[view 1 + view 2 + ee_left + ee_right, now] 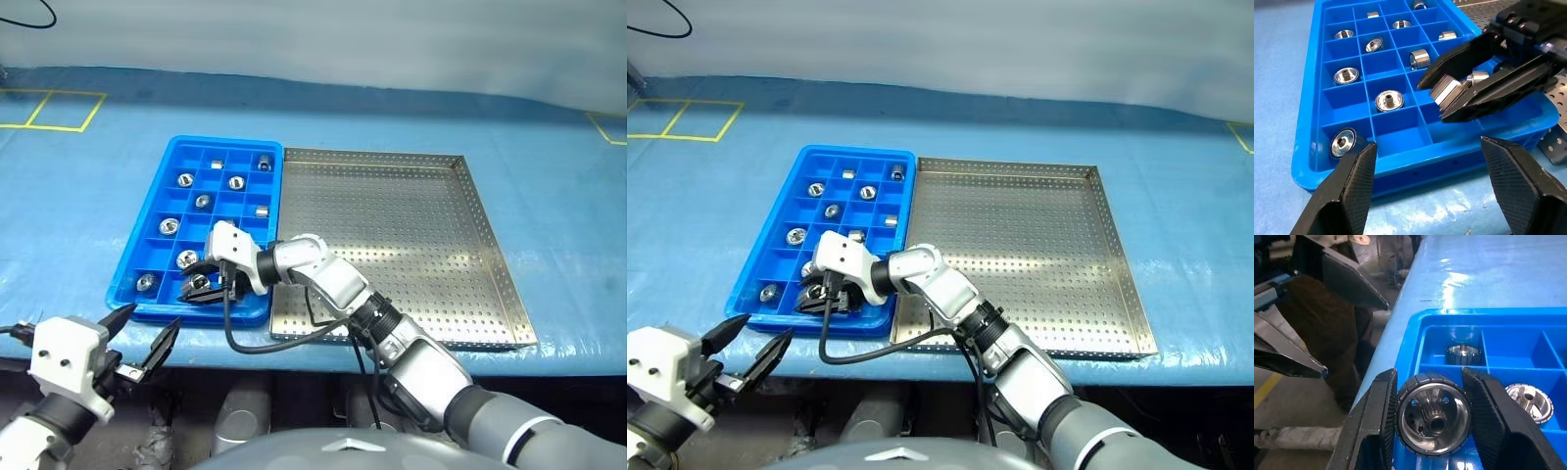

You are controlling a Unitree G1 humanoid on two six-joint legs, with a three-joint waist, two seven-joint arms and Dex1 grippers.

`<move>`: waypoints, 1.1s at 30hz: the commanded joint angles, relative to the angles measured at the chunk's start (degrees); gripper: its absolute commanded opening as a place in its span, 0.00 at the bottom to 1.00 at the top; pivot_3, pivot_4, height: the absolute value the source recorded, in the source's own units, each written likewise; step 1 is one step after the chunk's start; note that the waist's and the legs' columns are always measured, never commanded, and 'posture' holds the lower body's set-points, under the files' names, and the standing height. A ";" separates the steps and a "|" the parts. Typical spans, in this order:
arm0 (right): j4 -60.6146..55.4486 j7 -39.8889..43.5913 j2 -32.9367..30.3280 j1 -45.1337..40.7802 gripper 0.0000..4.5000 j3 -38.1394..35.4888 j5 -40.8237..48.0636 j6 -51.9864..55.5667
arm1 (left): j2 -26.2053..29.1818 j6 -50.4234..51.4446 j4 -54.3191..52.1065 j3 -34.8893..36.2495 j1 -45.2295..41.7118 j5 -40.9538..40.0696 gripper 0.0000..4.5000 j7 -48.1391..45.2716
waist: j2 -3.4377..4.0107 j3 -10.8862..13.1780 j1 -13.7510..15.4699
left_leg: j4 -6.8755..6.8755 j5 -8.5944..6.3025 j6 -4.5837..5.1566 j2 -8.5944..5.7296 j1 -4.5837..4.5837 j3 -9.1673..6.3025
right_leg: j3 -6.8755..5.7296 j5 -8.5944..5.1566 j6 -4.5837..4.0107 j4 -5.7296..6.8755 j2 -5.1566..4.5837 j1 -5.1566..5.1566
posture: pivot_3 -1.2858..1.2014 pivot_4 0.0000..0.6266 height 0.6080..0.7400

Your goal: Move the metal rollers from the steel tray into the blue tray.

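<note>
While clamped, roller (pixel 1432 413) in right claw (pixel 1432 417) (over blue tray (pixel 1508 318))

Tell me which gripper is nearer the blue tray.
Right. The right gripper holds a metal roller over the blue tray's near compartments; the left gripper hangs open just off its near edge.

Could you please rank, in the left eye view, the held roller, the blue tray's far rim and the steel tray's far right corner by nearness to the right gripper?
1. Held roller, clamped in the right gripper.
2. Blue tray's far rim, beyond it.
3. Steel tray's far right corner, farthest, to the right.
</note>
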 commanded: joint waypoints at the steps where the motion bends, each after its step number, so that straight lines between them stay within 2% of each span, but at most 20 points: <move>1: 2.24 -0.19 1.57 -1.49 0.38 -1.00 -0.77 -2.20 | 0.86 0.35 -2.18 -0.06 -0.63 -0.06 0.82 0.64 | 0.00 0.00 -0.01 | -0.03 0.01 -0.01 0.00 0.00 -0.01 | 0.00 -0.01 -0.02 0.00 0.00 0.00 | 0.63 0.24 1.00; 2: 2.94 -0.23 1.67 -1.67 0.38 -1.07 -1.12 -2.55 | 1.00 0.50 -2.18 -0.09 -0.83 -0.06 0.82 0.76 | 0.00 0.00 0.02 | -0.07 0.02 -0.03 0.00 0.00 -0.03 | -0.01 -0.02 -0.03 0.00 0.01 -0.01 | 0.63 0.24 1.00; 8: 3.94 -0.94 1.72 -0.94 0.81 -2.35 -2.64 -7.23 | 2.13 1.98 -2.08 -0.64 -2.88 -0.17 0.82 1.37 | 0.01 0.00 -0.18 | -0.22 0.08 -0.14 -0.01 0.02 -0.11 | -0.03 -0.06 -0.11 -0.01 0.07 -0.03 | 0.62 0.24 1.00; 15: -7.34 -3.42 -0.57 0.33 0.81 -8.26 0.56 -5.20 | 4.54 4.02 -0.78 -3.52 -9.48 -0.75 0.82 1.46 | 0.01 0.01 -0.50 | -0.22 0.13 -0.21 -0.02 0.01 -0.24 | -0.09 -0.05 -0.14 0.01 0.07 0.00 | 0.59 0.24 1.00; 19: -17.96 -8.35 -7.81 3.13 0.81 -15.51 -0.06 -4.81 | 6.68 5.57 2.70 -10.37 -20.92 0.43 0.82 1.99 | 0.09 0.04 -0.51 | -0.20 0.15 -0.23 -0.10 0.04 -0.34 | -0.10 0.05 -0.28 0.00 0.05 0.08 | 0.57 0.24 1.00; 22: -21.41 -14.60 -13.43 5.86 0.81 -21.38 -1.98 -4.13 | 6.09 4.31 6.67 -14.10 -28.58 2.22 0.82 2.64 | -0.16 -0.13 -1.37 | -0.18 0.17 -0.25 -0.13 0.05 -0.34 | -0.07 0.12 -0.36 0.02 0.06 0.12 | 0.54 0.24 1.00; 25: -25.30 -19.11 -20.34 10.68 0.81 -28.36 -2.62 -1.13 | 4.89 1.16 11.91 -20.05 -36.39 5.33 0.82 1.62 | 0.00 -0.13 -1.88 | -0.19 0.18 -0.27 -0.26 0.02 -0.31 | -0.03 0.15 -0.37 0.02 0.03 0.10 | 0.52 0.24 1.00; 29: -31.01 -15.78 -31.06 21.21 0.81 -32.20 -1.19 4.10 | 3.50 -0.60 19.53 -28.95 -45.52 10.17 0.82 0.45 | 0.08 -0.16 -3.51 | -0.26 0.16 -0.24 -0.23 -0.01 -0.19 | 0.03 0.17 -0.30 -0.04 0.07 0.05 | 0.47 0.24 1.00; 33: -35.71 -15.65 -35.14 28.83 0.81 -34.98 0.78 6.28 | 2.70 -3.21 26.09 -33.91 -50.86 14.60 0.82 -0.60 | 0.15 -0.17 -6.61 | -0.29 -0.02 0.06 -0.14 -0.02 -0.05 | 0.10 0.30 -0.06 -0.04 0.10 0.00 | 0.44 0.24 1.00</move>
